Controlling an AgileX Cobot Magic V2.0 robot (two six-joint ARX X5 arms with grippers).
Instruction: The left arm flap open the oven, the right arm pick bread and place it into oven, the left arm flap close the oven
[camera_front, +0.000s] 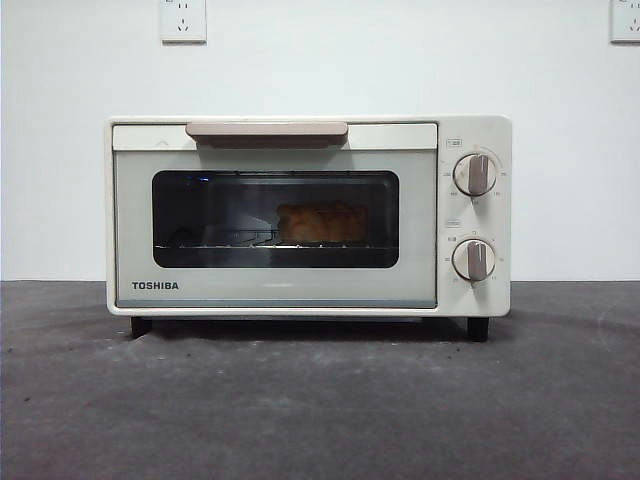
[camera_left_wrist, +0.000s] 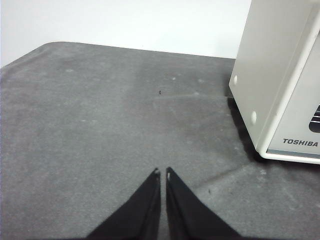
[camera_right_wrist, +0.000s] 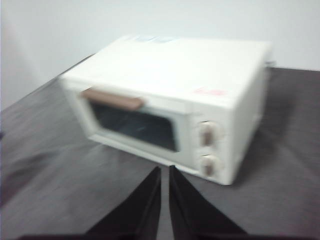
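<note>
The cream-white TOSHIBA oven (camera_front: 300, 215) stands on the dark grey table with its door shut. The golden bread (camera_front: 321, 222) lies inside on the wire rack, seen through the dark window, right of the window's middle. The beige bar handle (camera_front: 266, 130) is at the door's top. My left gripper (camera_left_wrist: 161, 172) is shut and empty, low over the table beside the oven's left corner (camera_left_wrist: 280, 85). My right gripper (camera_right_wrist: 164, 169) is shut and empty, raised in front of the oven (camera_right_wrist: 170, 105), which looks blurred there. Neither arm shows in the front view.
Two beige knobs (camera_front: 475, 174) sit on the oven's right panel. A white wall with power outlets (camera_front: 183, 20) is behind. Bare grey table (camera_front: 320, 410) lies in front of the oven and to its left (camera_left_wrist: 100, 125).
</note>
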